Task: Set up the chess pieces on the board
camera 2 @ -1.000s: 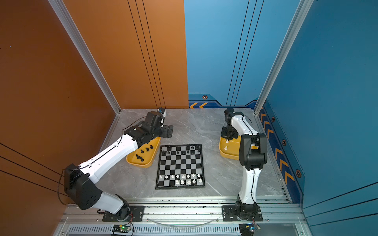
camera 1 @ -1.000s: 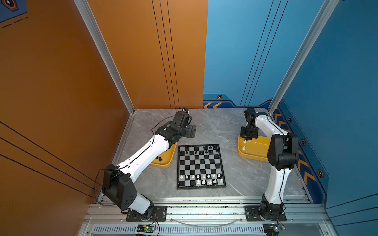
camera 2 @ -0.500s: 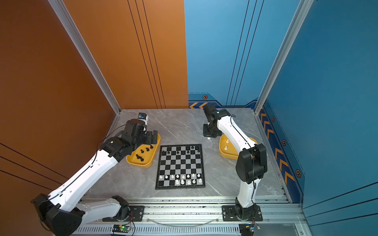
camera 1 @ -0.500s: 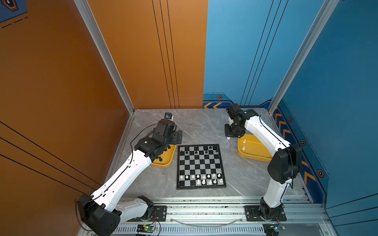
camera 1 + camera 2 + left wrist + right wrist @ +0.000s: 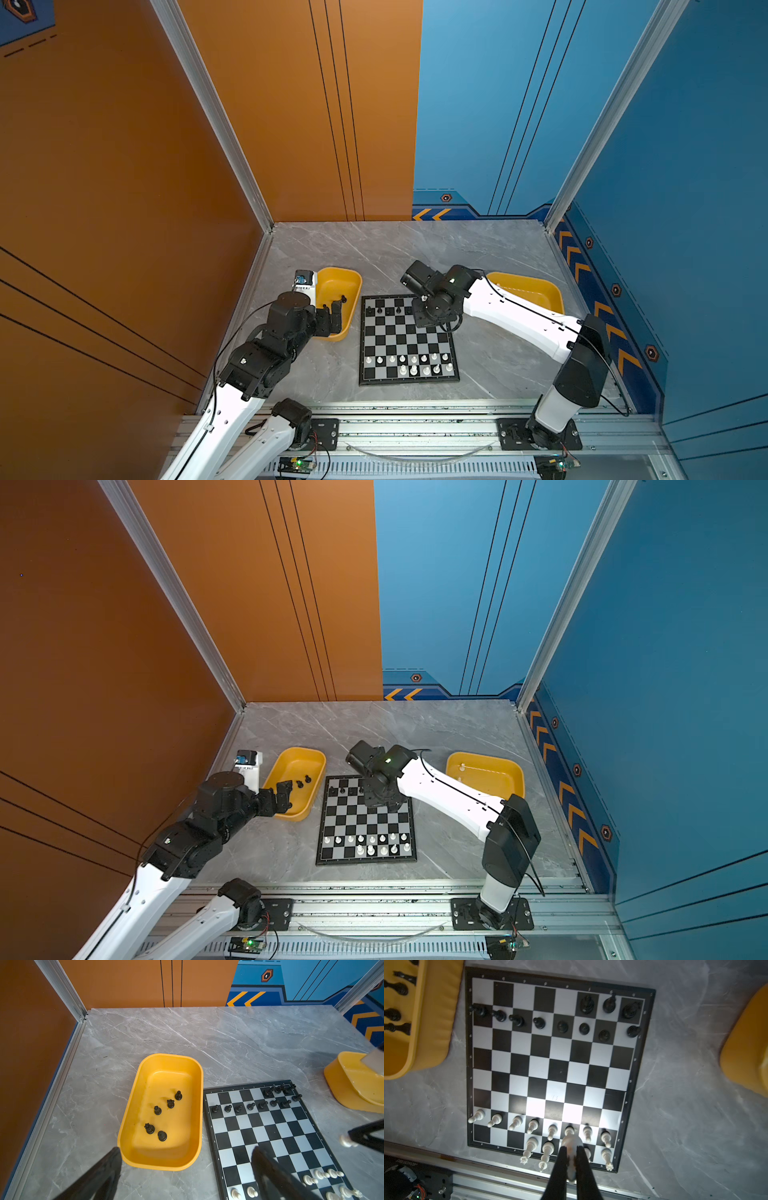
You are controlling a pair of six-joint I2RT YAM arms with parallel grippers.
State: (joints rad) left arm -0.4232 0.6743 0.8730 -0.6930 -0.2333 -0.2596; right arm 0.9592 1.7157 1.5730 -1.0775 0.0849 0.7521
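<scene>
Because the right pincer (image 5: 571, 1149) clamps a white piece (image 5: 570, 1141), we should set it upright on a bare back-row square (image 5: 499, 1136); left pincer (image 5: 186, 1150) gapes.

In both top views, the far right corner of the board (image 5: 409, 338) is covered by the right arm (image 5: 511, 316). The white piece (image 5: 571, 1141) pinched in the right end effector (image 5: 571, 1149) is too blurred to be named. In the right wrist view, the yellow tray (image 5: 745, 1047) right of the board is cut off.

Chequered black-silver board (image 5: 399, 340), yellow trays (image 5: 336, 286), seemingly marbled table (image 5: 395, 253)
</scene>
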